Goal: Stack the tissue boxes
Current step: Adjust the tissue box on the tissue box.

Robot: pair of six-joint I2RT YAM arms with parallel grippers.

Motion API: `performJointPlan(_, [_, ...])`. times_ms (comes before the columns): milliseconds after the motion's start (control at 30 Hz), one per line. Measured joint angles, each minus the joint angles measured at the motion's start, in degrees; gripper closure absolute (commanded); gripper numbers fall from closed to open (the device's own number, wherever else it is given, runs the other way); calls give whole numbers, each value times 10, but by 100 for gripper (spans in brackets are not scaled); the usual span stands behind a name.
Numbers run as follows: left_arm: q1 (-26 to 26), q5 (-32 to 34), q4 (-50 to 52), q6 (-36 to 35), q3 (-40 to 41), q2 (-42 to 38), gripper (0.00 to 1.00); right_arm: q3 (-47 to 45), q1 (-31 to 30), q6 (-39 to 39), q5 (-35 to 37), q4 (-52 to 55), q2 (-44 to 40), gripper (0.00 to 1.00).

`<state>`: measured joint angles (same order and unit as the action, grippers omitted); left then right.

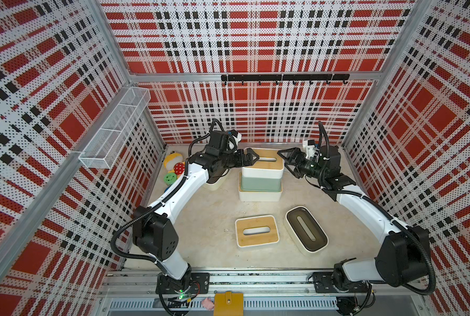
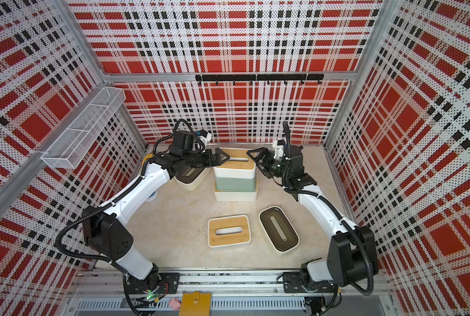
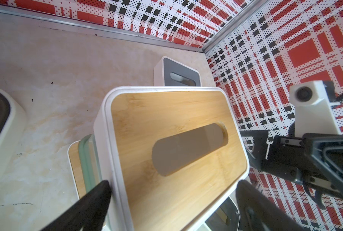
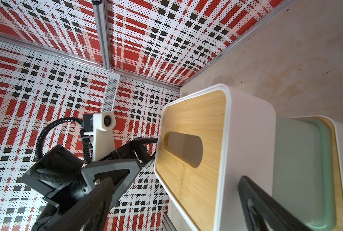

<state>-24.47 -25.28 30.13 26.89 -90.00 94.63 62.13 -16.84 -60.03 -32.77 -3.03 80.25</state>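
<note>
Mottled beige tabletop (image 1: 214,219): I see left gripper (image 1: 253,158) and right gripper (image 1: 286,164), jaws released wide, flanking the rounded white, bamboo-lidded top tissue box (image 1: 264,171) over the mint-green box (image 1: 259,183).

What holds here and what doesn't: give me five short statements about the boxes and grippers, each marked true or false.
1. The mint-green box sits in the middle of a three-box stack. True.
2. The top box has a dark olive lid. False: its lid is tan wood.
3. The left gripper and the right gripper both stand open, one at each end of the top box. True.
4. The olive-lidded box rests on the loose wood-lidded box. False: they lie side by side on the table, apart.
5. A grey-lidded box stands on the table beyond the stack. True.
</note>
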Motion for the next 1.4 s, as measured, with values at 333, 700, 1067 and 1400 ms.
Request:
performJointPlan(333, [0,0,-1,0,5,-11,1,0,-1,2,0,0,2,0])
performJointPlan(700, [-3,-2,-1,0,33,-23,1,0,-2,3,1,2,12,0])
performJointPlan(1067, [-5,-2,-1,0,37,-35,1,0,-2,5,2,2,14,0])
performJointPlan(1400, [-8,-2,-1,0,46,-45,1,6,-2,10,5,10,17,0])
